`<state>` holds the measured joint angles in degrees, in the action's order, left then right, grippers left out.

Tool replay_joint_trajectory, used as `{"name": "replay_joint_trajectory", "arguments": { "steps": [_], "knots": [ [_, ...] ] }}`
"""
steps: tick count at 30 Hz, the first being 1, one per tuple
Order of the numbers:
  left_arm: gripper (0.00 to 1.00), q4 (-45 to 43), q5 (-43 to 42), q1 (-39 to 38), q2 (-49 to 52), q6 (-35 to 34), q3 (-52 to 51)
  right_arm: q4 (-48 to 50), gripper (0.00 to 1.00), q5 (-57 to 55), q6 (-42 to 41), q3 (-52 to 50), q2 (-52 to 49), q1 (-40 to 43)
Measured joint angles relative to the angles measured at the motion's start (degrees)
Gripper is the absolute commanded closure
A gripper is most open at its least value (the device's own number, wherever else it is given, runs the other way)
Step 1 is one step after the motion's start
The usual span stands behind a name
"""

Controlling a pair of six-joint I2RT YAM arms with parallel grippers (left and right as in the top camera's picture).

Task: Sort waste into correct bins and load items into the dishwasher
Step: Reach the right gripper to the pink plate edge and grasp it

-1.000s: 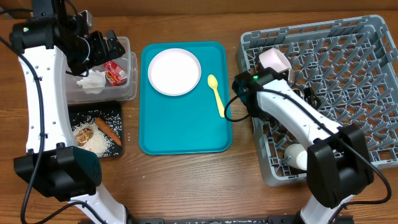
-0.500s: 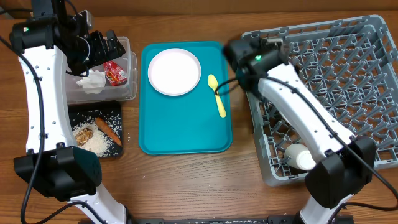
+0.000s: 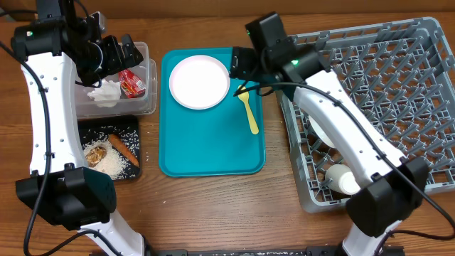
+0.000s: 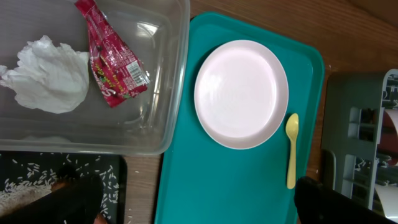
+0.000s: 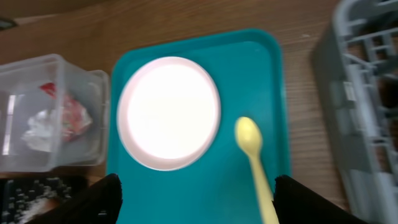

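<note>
Your right gripper (image 5: pixel 198 182) hovers over the teal tray (image 3: pixel 213 149) with its jaws spread wide and nothing in them. In the right wrist view the plate (image 5: pixel 169 113) and the bowl end of the yellow spoon (image 5: pixel 252 146) both lie between the two fingers (image 5: pixel 102 199). The plate sits in the tray's upper left part as the overhead view shows it. The spoon lies just to its right, apart from it, with its handle pointing toward the near edge. Your left gripper (image 3: pixel 119 51) hangs above the clear tub (image 3: pixel 135 108), likewise spread open and empty. Inside the tub the red wrapper (image 3: pixel 131 82) lies right beside the crumpled napkin (image 3: pixel 105 92). Just on the near side of the tub, the black tray (image 3: pixel 131 128) holds a pile of rice (image 3: pixel 114 163). A brown lump (image 3: pixel 94 151) sits at the pile's edge and a brown stick (image 3: pixel 121 148) lies at a slant. The grey dish rack (image 3: pixel 398 92) stands on the table (image 3: pixel 213 206) to the right of the teal tray, close beside it. In its near left corner you can see a white dish (image 3: pixel 341 178) among the pegs. A white rim (image 3: pixel 320 133) shows partly under the right arm, and you cannot tell from here which dishes these are.
</note>
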<state>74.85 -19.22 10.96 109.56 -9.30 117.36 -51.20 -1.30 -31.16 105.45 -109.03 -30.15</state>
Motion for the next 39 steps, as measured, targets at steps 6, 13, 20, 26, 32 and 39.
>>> {"name": "replay_joint_trajectory", "arguments": {
  "steps": [6,13,20,26,32,39],
  "knots": [
    [0.00,0.00,0.00,0.02,0.00,0.00,0.00,3.56,0.32,2.08,-5.40,0.31,-9.33,-1.49],
    [0.00,-0.02,0.00,0.02,0.00,0.00,0.00,4.35,0.45,3.06,-10.32,0.22,-19.37,-1.75],
    [0.00,-0.02,0.00,0.00,0.00,0.00,0.00,8.33,0.51,4.59,-11.67,0.22,-21.79,-1.86],
    [0.00,0.00,0.02,0.02,0.00,0.00,0.00,8.28,0.62,5.49,-12.13,0.22,-23.93,-2.21],
    [0.00,-0.02,0.00,0.00,0.00,0.00,0.00,5.77,0.75,5.29,-12.20,0.22,-24.44,-2.91],
    [0.00,0.00,0.00,0.02,0.00,0.00,0.00,4.55,0.96,5.35,-12.48,0.22,-24.44,-3.23]
  ]
}}
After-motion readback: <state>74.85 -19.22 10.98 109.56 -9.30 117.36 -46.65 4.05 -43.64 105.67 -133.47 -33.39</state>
